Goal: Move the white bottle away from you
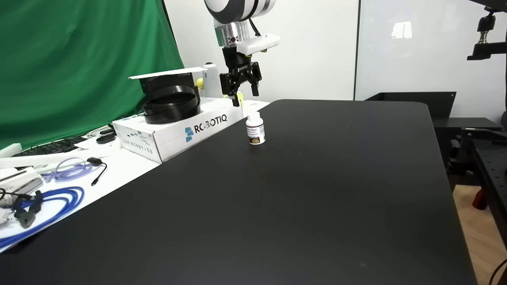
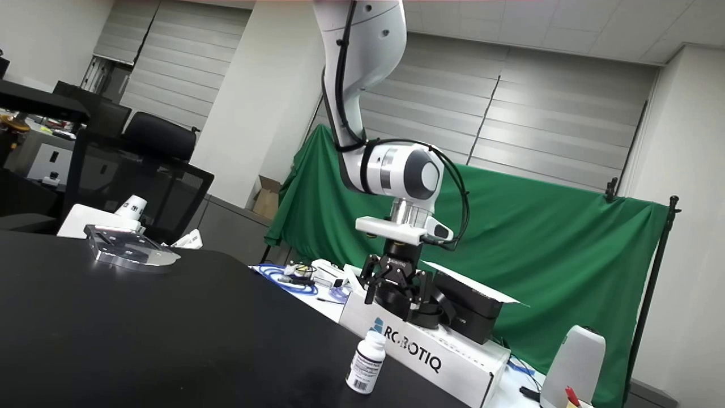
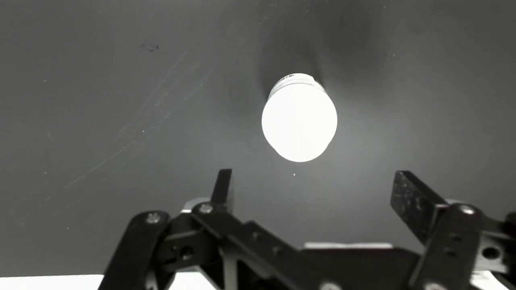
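Note:
The white bottle (image 1: pixel 255 128) stands upright on the black table (image 1: pixel 317 206), near its edge by the white box. It also stands there in an exterior view (image 2: pixel 366 362), with a dark band and a printed label. In the wrist view the bottle (image 3: pixel 299 121) shows from above, mostly its bright white cap, ahead of the fingertips. My gripper (image 3: pixel 314 173) is open, with nothing between its fingers. In both exterior views the gripper (image 1: pixel 246 99) (image 2: pixel 389 309) hangs pointing down, higher than the bottle and apart from it.
A long white Robotiq box (image 1: pixel 198 128) (image 2: pixel 419 354) lies along the table edge beside the bottle, with black rings (image 1: pixel 172 105) and a black open box (image 2: pixel 467 306) on it. Blue cables (image 1: pixel 71 202) lie beyond the edge. A clear flat plate (image 2: pixel 133 252) sits at a table corner.

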You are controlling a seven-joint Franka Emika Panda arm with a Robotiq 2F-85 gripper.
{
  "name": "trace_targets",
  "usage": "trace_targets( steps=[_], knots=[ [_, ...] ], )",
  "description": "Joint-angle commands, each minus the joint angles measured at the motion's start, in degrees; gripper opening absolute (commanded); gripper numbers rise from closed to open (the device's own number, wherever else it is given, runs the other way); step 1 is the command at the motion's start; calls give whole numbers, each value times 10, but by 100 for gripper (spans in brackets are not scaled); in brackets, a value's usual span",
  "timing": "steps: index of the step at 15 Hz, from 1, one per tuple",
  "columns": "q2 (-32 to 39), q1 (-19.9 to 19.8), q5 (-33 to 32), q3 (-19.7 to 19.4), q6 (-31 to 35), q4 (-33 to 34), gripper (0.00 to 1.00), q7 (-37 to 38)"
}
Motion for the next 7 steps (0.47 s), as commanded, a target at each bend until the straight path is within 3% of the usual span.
trace_targets(
  steps=[1,7],
  knots=[
    [-7,-1,-2,2,-11,2,100,1],
    [-20,1,-2,3,-28,0,100,1]
  ],
)
